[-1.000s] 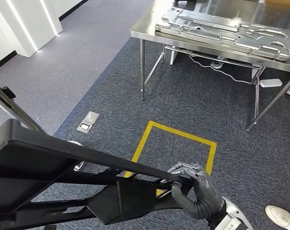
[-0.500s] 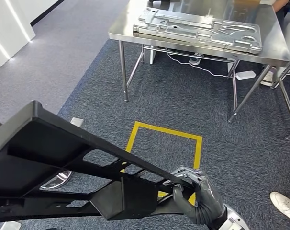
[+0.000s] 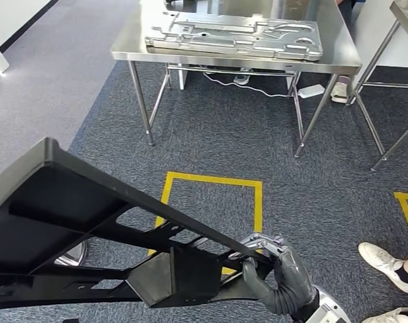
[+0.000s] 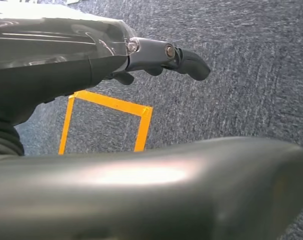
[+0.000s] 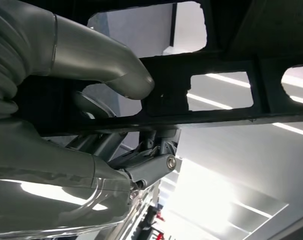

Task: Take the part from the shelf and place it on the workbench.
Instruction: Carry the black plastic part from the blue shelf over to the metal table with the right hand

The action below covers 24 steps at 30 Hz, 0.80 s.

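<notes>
Part [image 3: 90,235], a long black frame with cut-out openings, spans the lower head view from 9 o'clock toward 5 o'clock, carried above the carpet and well apart from the bench [image 3: 339,64]. It has left the shelf and is not yet placed.

Right hand [image 3: 278,272] grips the narrow end of the frame. Its fingers [image 3: 262,243] curl over the upper rail and the thumb presses from beneath, so the rail is clamped between them. The right wrist view confirms this: the thumb [image 5: 119,75] lies against a black bar of the frame beside a rectangular opening. A grip at the extreme end suggests the load is shared with the other arm, and that the frame is held low and roughly level for carrying.

Left hand [image 4: 169,52] appears in the left wrist view with its fingers extended above the carpet and a yellow floor marking [image 4: 104,107]. Whether they bear on the part cannot be determined; a large blurred grey surface crosses the foreground.

Bench stands at 12 o'clock and already carries a large stamped metal panel [image 3: 232,33]. Free surface appears to remain behind the panel and at its sides.

A yellow floor marking [image 3: 212,180] lies between robot and bench. A person's shoes [image 3: 385,259] appear at 4 o'clock, cut off by the frame edge. The part's wide end is cropped at 9 o'clock.
</notes>
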Each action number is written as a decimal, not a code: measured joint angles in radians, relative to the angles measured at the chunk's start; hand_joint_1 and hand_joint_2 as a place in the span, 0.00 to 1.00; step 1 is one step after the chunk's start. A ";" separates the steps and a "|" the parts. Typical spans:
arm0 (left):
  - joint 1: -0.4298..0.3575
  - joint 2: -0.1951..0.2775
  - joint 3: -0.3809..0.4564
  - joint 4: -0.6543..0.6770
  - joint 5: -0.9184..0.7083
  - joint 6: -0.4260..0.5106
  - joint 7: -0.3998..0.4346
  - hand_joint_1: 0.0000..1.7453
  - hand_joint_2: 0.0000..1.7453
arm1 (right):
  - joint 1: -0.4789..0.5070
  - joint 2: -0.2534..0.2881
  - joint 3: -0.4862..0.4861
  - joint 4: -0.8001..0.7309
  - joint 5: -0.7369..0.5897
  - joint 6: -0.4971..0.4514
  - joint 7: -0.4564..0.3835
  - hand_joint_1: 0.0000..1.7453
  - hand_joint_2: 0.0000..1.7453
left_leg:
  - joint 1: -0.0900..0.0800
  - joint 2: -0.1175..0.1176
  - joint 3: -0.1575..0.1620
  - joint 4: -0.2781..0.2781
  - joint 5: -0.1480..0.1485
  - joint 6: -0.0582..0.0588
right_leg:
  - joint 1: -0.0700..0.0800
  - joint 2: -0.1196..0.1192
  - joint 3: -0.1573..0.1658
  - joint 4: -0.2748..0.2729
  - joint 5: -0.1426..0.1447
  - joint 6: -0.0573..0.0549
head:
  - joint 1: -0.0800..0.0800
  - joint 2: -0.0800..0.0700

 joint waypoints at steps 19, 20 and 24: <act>0.000 0.004 0.029 0.000 0.038 -0.033 0.000 0.00 1.00 | -0.006 0.001 -0.001 0.007 0.023 -0.007 -0.016 1.00 1.00 | -0.010 -0.076 -0.024 0.003 0.023 0.018 | 0.010 0.061 0.011 -0.001 -0.008 -0.011 | 0.001 0.000; -0.001 0.004 0.030 0.000 0.039 -0.035 0.000 0.00 1.00 | -0.006 0.001 -0.001 0.007 0.025 -0.008 -0.016 1.00 1.00 | -0.010 -0.076 -0.024 0.003 0.023 0.019 | 0.010 0.061 0.011 -0.002 -0.007 -0.011 | 0.001 0.000; -0.003 0.004 0.034 0.000 0.043 -0.039 -0.004 0.00 1.00 | -0.006 0.001 -0.001 0.007 0.031 -0.008 -0.016 1.00 1.00 | -0.010 -0.076 -0.024 0.004 0.022 0.021 | 0.010 0.061 0.011 -0.003 -0.007 -0.006 | 0.001 0.000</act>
